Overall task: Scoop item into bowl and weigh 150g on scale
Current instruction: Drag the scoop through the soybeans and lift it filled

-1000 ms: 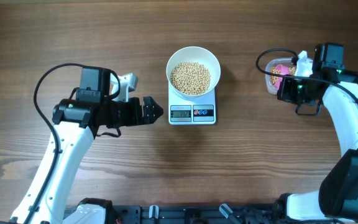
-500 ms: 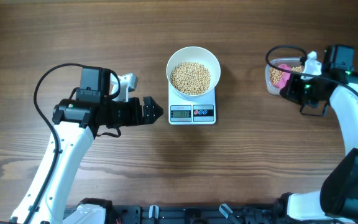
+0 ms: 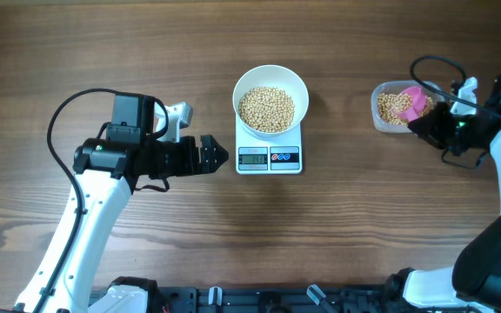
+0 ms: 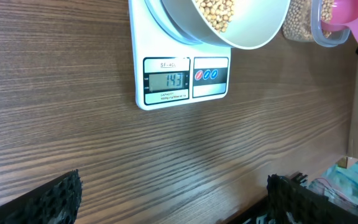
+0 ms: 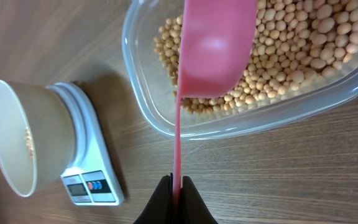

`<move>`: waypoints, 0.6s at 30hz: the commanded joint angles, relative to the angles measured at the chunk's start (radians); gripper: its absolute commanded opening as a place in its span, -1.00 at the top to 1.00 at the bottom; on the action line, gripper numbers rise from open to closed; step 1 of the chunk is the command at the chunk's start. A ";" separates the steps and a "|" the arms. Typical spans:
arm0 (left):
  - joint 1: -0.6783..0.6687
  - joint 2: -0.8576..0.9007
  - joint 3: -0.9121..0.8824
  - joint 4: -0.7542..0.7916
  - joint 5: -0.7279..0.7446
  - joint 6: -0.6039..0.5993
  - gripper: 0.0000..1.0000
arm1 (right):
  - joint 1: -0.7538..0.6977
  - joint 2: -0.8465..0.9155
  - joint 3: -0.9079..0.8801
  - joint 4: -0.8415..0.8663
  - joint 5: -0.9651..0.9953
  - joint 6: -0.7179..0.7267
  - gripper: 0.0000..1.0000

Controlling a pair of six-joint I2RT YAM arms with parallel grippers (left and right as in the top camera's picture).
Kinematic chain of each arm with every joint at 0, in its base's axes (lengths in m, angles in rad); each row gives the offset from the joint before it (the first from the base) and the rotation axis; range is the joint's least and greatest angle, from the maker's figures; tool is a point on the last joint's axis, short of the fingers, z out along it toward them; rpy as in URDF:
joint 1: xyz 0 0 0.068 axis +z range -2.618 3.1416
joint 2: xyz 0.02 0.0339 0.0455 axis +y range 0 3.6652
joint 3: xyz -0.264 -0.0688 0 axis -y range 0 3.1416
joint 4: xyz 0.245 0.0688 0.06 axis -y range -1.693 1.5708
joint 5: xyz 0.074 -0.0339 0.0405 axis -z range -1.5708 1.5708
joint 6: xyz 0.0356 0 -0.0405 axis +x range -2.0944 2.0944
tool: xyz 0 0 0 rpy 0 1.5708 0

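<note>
A: Right gripper [image 5: 178, 186]?
B: Clamped on the thin handle of a small pink plastic scoop [image 5: 216, 46]. Beyond and beneath it: clear plastic tub [image 5: 143, 106] of round beige beans [image 5: 291, 56].
A: Left gripper [image 3: 220, 156]?
B: Jaws apart, empty. Just ahead: white digital scale [image 4: 179, 99], reading 143, carrying a round white bowl [image 4: 253, 31] of beans. Judged a small top-up short.

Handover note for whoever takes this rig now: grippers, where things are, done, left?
The left gripper is open and empty, beside the scale.
The right gripper is shut on the handle of the pink scoop, which is over the clear tub of beans.
The bowl sits on the scale, holding beans; the display reads 143.
Done: most of the filling.
Left: a small top-up to 150.
</note>
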 commanded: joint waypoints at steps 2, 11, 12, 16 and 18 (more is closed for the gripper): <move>-0.004 -0.002 0.023 0.003 0.013 -0.002 -1.00 | -0.027 0.015 0.006 -0.014 -0.103 -0.039 0.91; -0.003 -0.002 0.023 0.003 0.013 -0.002 -1.00 | -0.033 0.008 0.006 -0.042 -0.083 -0.059 0.92; -0.004 -0.002 0.023 0.003 0.013 -0.002 -1.00 | -0.033 0.006 0.006 -0.042 -0.083 -0.066 0.91; -0.004 -0.002 0.023 0.003 0.013 -0.002 -1.00 | -0.033 -0.018 0.007 -0.043 -0.033 -0.071 0.92; -0.004 -0.002 0.023 0.003 0.013 -0.002 -1.00 | -0.033 -0.034 0.007 -0.043 -0.005 -0.071 0.92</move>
